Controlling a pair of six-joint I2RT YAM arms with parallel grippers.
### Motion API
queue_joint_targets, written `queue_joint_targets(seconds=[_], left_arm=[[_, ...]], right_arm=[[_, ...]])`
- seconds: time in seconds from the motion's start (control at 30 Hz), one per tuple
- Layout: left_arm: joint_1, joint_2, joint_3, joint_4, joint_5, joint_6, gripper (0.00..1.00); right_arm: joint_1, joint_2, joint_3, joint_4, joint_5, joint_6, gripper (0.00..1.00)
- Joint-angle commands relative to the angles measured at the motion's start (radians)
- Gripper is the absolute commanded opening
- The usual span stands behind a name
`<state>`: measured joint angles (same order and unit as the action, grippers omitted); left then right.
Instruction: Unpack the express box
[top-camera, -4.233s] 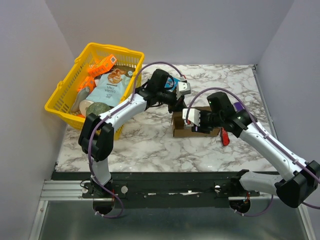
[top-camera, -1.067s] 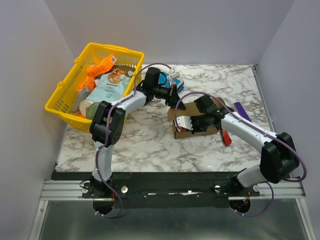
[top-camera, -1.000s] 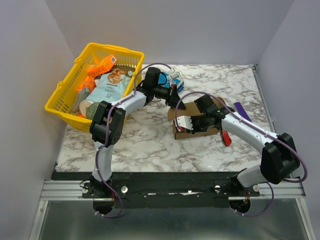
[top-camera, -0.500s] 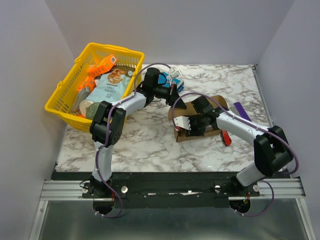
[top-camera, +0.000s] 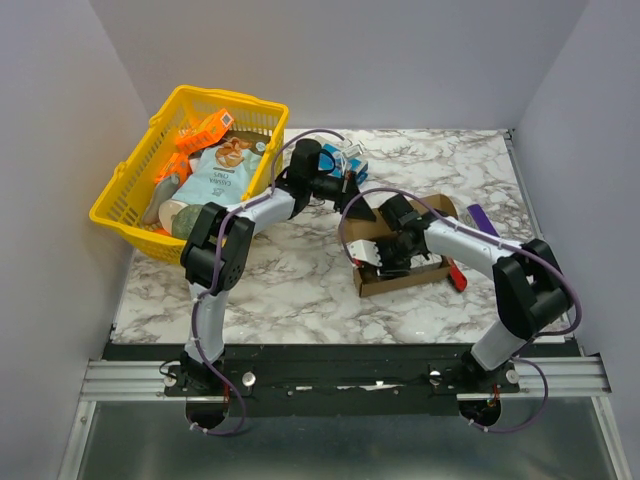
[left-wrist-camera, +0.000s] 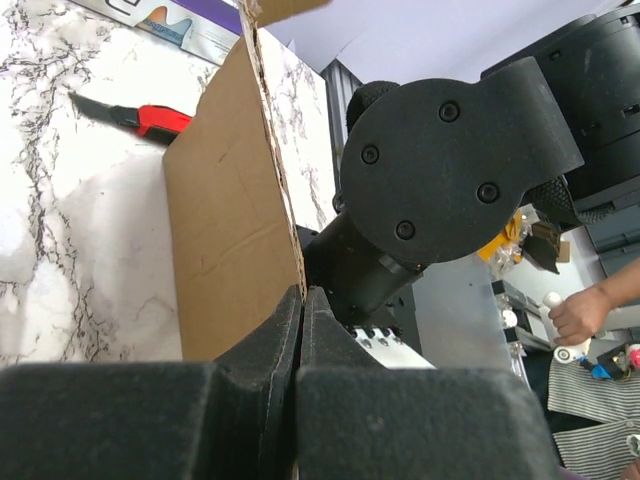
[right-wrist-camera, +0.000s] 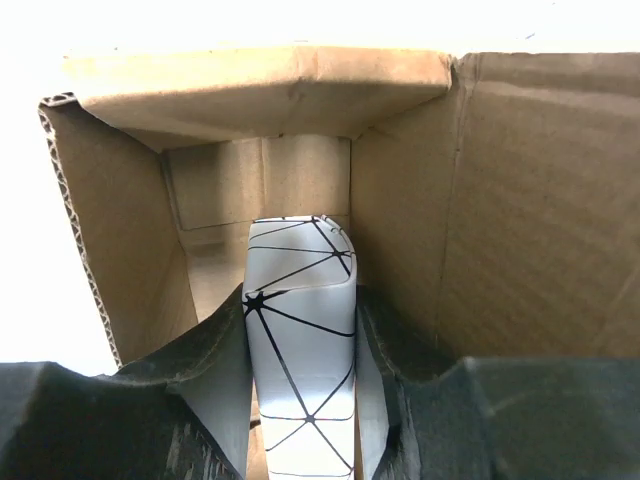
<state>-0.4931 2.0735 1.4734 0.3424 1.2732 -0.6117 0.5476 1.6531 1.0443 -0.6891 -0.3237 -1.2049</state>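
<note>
The left gripper is pinched shut on an end flap of the express box, folding it back; the right gripper is inside the carton, fingers clasping a white, black-lined packet between them; best to keep the flap pinned and draw the packet straight back out, clear of the cardboard walls, so the box does not drag.
</note>
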Motion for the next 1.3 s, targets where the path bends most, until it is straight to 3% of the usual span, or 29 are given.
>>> queue_joint_targets(seconds=[0.0,0.13,0.27,0.37,0.53,0.67,0.73,0.9,1.03,1.27], left_arm=[[0.002,-0.007,-0.012,0.032,0.0,0.012,0.04],[0.002,-0.009,-0.005,0.011,-0.006,0.026,0.04],[0.002,-0.018,0.004,-0.045,-0.02,0.093,0.04],[0.004,-0.05,0.03,-0.191,-0.079,0.206,0.04],[0.011,-0.122,0.123,-0.586,-0.361,0.476,0.03],[0.063,-0.187,0.095,-0.715,-0.532,0.457,0.03],[0.109,-0.251,0.05,-0.729,-0.566,0.441,0.12],[0.14,-0.369,-0.073,-0.744,-0.601,0.477,0.15],[0.139,-0.368,-0.119,-0.724,-0.603,0.468,0.21],[0.116,-0.336,-0.087,-0.756,-0.607,0.584,0.33]], right_arm=[[-0.002,-0.067,-0.023,-0.105,-0.054,0.016,0.16],[-0.003,-0.157,0.045,-0.131,-0.063,0.097,0.13],[-0.003,-0.246,0.227,-0.147,-0.109,0.223,0.07],[-0.003,-0.286,0.318,-0.187,-0.114,0.327,0.06],[-0.029,-0.386,0.359,-0.169,-0.01,0.546,0.0],[-0.113,-0.479,0.3,-0.11,0.121,0.869,0.0],[-0.198,-0.489,0.254,-0.098,0.143,0.959,0.01],[-0.36,-0.405,0.128,-0.057,0.029,1.097,0.0],[-0.403,-0.298,0.022,0.096,-0.125,1.104,0.0],[-0.459,-0.052,0.051,0.183,-0.256,1.16,0.04]])
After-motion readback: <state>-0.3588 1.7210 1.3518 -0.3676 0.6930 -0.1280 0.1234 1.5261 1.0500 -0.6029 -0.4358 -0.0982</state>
